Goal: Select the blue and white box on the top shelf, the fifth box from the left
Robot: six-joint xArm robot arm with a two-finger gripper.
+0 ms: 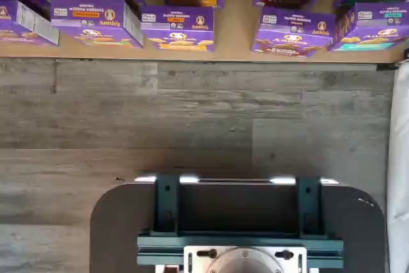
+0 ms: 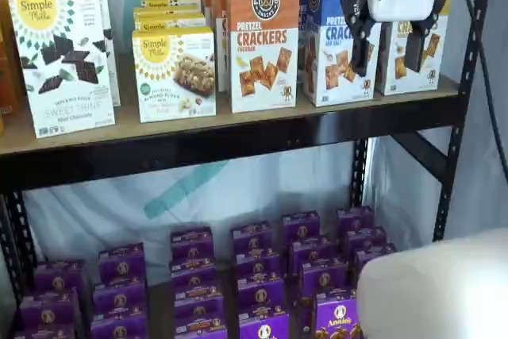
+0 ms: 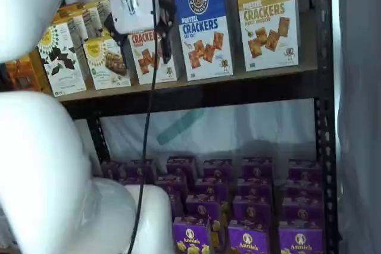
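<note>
Pincer (image 2: 390, 44), fingers spread and empty, hovering before blue box (image 2: 332, 45): should be centring on its face, avoiding orange carton (image 2: 263, 37) alongside.

Two white snack boxes with green and yellow suns (image 2: 63, 57) stand at the left, one large and one smaller (image 2: 175, 73). An orange-topped pretzel cracker box (image 2: 263, 37) stands to their right. A yellow-topped pretzel box (image 3: 266, 16) stands at the far right. Below, many purple boxes (image 2: 262, 275) sit in rows on a tan board (image 1: 236, 23). The floor (image 1: 192, 119) is grey wood.
</note>
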